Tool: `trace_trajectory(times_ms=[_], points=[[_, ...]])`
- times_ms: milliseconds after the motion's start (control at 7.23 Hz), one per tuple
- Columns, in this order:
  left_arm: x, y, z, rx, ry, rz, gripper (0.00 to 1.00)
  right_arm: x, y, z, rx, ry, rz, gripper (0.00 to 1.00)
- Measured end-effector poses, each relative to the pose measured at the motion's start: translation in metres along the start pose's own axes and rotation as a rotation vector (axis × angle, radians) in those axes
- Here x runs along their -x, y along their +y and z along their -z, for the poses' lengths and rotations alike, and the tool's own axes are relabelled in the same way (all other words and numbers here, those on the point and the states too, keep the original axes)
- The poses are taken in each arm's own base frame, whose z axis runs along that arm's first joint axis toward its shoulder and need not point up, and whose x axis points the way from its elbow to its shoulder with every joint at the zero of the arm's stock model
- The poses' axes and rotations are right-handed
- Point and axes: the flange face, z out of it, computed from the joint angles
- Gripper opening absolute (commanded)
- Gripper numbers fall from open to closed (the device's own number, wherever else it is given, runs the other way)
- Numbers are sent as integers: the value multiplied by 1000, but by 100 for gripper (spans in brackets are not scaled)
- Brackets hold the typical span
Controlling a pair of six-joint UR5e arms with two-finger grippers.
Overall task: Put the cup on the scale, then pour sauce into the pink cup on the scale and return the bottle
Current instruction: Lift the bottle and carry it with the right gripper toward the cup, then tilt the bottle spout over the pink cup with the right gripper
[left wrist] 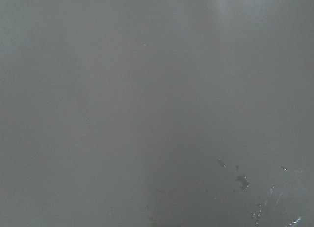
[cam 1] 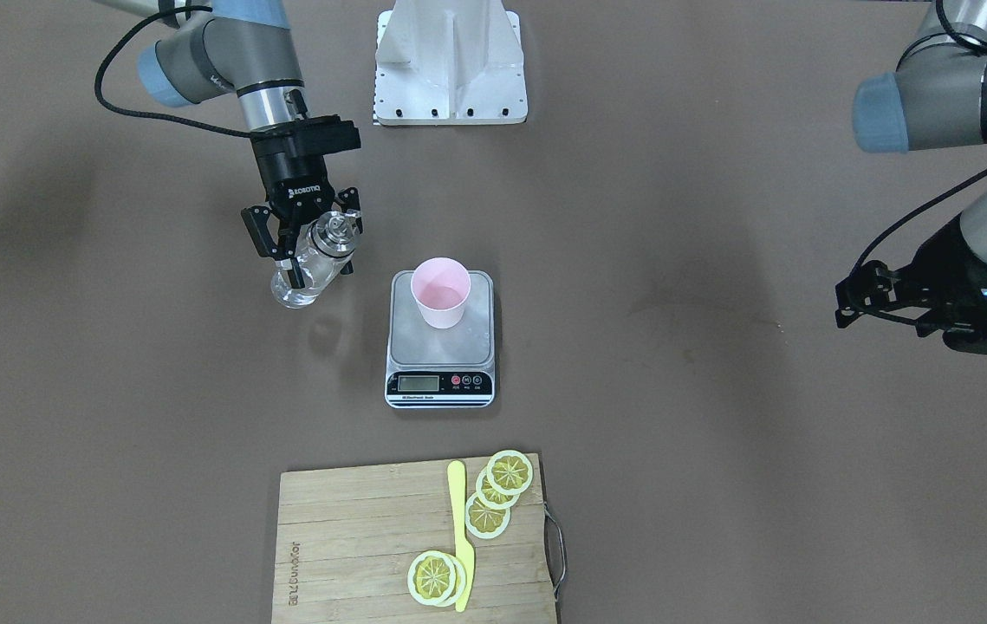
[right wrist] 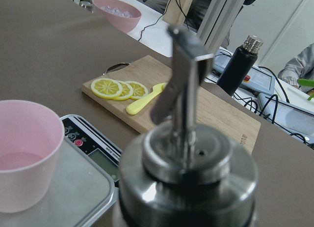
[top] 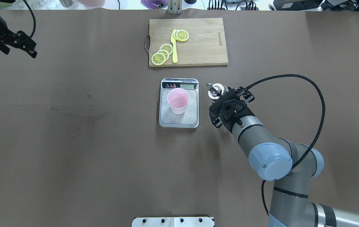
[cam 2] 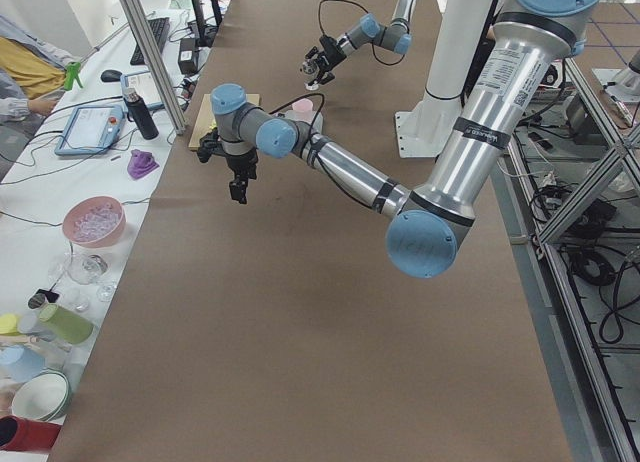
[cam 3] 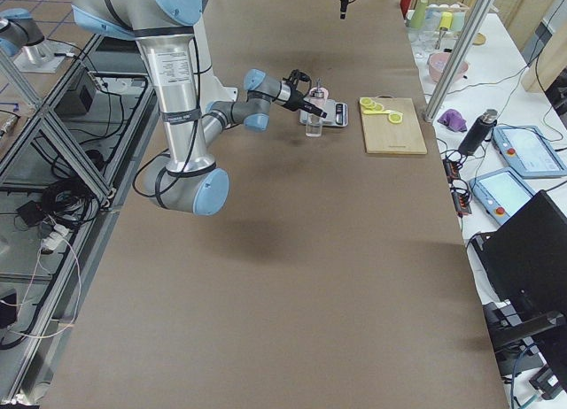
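- Though a thin pool of sauce (right wrist: 17, 160) already lies in the cup (cam 1: 440, 293), which stands on the scale (cam 1: 411, 347), I judge the pour still to come and the bottle's approach to be the step in hand.
- The right tool (cam 1: 317, 263) is clamped round the bottle (cam 1: 298, 290), just beside the scale on the robot's right. Its base is clear of the bench (cam 1: 718, 433).
- Doing it well means bringing the bottle's spout over the cup and tilting it to pour without spilling.
- The left tool (top: 31, 49) hangs well apart, jaws spread, holding nothing.
- The front-facing view shows the glass body in the grip. The overhead view hides it beneath the right tool and leaves only the metal cap (top: 216, 89). Only the right wrist view shows the liquid in the cup.
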Motion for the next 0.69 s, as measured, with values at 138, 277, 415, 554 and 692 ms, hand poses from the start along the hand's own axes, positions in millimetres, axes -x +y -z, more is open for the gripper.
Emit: trace_trajectory(times_ms=[138,277,415,554,692], points=[[21,-2,-2,7,-12,-35,97,11,-11,0,41,41,61,0],[42,0,-6,19,-22,-77,97,18,-20,-1,81,68,110,0],[66,3,-9,29,-31,-118,97,23,-24,-3,116,85,148,0],[94,9,-8,36,-40,-158,97,27,-28,-5,150,96,190,0],[120,16,-7,43,-45,-187,97,31,-33,-6,189,103,238,0]])
